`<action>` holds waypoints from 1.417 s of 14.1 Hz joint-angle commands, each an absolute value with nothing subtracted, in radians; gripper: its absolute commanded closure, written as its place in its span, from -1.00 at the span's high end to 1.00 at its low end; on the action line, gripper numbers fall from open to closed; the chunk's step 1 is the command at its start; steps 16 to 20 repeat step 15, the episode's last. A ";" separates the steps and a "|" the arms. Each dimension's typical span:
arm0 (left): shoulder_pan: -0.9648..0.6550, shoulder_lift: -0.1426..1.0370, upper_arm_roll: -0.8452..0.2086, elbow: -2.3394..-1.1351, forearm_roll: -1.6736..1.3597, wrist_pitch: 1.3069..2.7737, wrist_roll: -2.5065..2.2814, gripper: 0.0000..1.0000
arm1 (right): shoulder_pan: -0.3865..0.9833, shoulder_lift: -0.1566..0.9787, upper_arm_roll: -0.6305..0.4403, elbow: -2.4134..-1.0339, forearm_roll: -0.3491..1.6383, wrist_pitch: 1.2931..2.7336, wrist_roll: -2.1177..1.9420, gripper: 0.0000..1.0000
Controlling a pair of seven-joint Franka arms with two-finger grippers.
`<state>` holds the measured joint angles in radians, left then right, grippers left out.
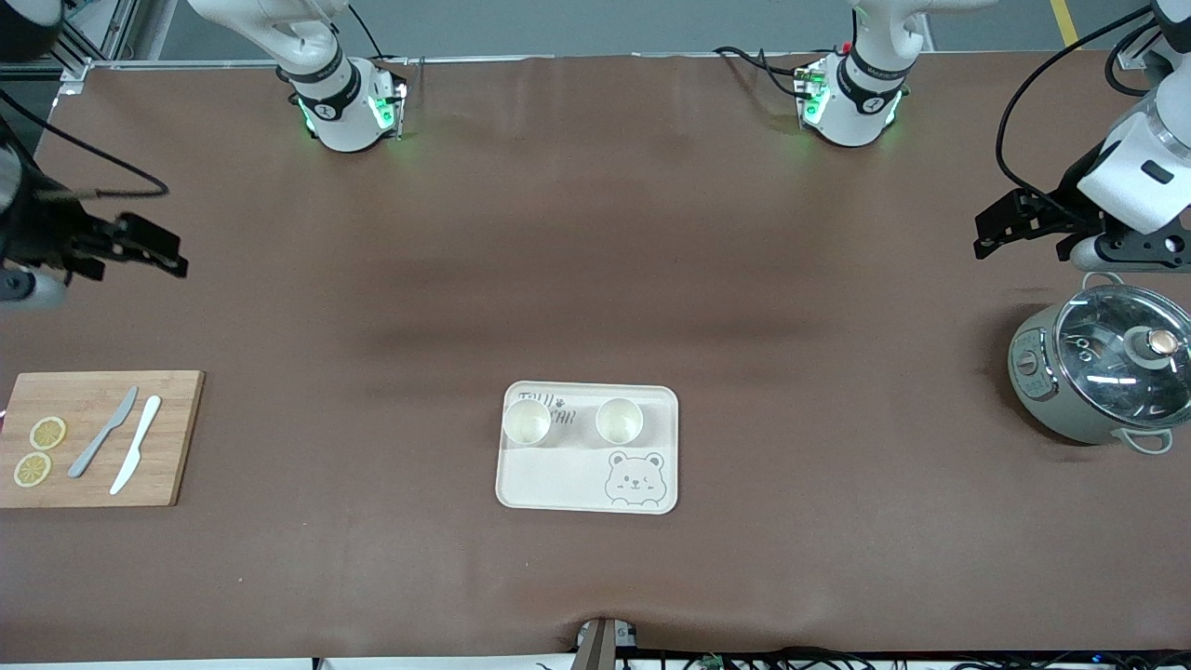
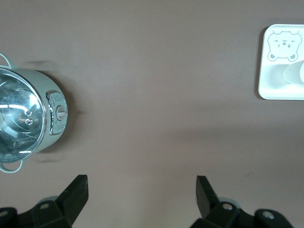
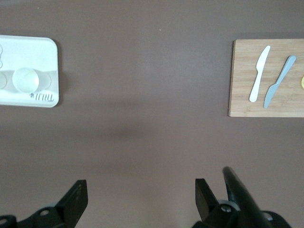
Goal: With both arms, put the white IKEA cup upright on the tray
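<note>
We judge both cups (image 1: 527, 422) light, rigid, slippery; rim-grip them; left gripper (image 2: 141, 190) and right gripper (image 3: 140, 192) gape empty, well apart from tray (image 1: 558, 484).

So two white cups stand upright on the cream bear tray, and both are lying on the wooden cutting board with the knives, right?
Not quite. The front view shows both white cups upright on the cream bear tray. The wooden cutting board holds only two knives and lemon slices.

Pot (image 2: 28, 121) cut by edge; tray (image 2: 280, 90) lettering partly hidden by cups (image 1: 527, 421).
</note>
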<state>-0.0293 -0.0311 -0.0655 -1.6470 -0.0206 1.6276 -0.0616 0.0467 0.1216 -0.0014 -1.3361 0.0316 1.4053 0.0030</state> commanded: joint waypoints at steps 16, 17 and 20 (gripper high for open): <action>-0.034 -0.015 -0.064 -1.647 0.046 1.624 -0.043 1.00 | -0.029 -0.051 0.011 -1.496 -0.012 1.387 -0.091 1.00; -0.034 -0.015 -0.064 -1.647 0.046 1.624 -0.043 1.00 | -0.029 -0.051 0.011 -1.496 -0.012 1.387 -0.091 1.00; -0.034 -0.015 -0.064 -1.647 0.046 1.624 -0.043 1.00 | -0.029 -0.051 0.011 -1.496 -0.012 1.387 -0.091 1.00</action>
